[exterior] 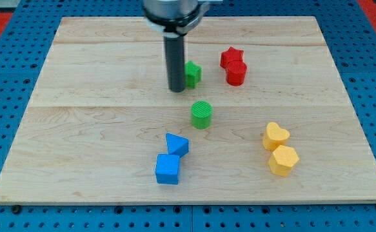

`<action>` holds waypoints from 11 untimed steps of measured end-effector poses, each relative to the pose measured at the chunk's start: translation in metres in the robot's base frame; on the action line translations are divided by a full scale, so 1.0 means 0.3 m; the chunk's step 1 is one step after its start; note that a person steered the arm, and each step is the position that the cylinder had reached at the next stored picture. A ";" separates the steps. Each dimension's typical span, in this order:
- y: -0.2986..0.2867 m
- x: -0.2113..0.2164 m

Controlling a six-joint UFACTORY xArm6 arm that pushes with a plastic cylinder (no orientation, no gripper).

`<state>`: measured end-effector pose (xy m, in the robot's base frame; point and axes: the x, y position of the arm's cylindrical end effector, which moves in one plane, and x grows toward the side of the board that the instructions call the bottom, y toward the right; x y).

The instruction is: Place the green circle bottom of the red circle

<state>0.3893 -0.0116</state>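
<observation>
The green circle (201, 115) stands near the middle of the wooden board (97, 122). The red circle (237, 73) stands up and to the right of it, touching a red star (231, 57) just above. My tip (177, 89) is above and to the left of the green circle, a short gap away. It sits right beside a green block (193, 73), whose left part the rod hides.
A blue triangle-like block (177, 144) and a blue cube (168, 169) sit below the green circle. A yellow heart (275, 136) and a yellow hexagon (283, 160) sit at the lower right. Blue pegboard (7, 38) surrounds the board.
</observation>
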 end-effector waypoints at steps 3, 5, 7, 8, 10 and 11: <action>-0.072 0.154; -0.276 0.344; 0.086 0.305; 0.175 0.193; 0.272 0.291; 0.372 0.323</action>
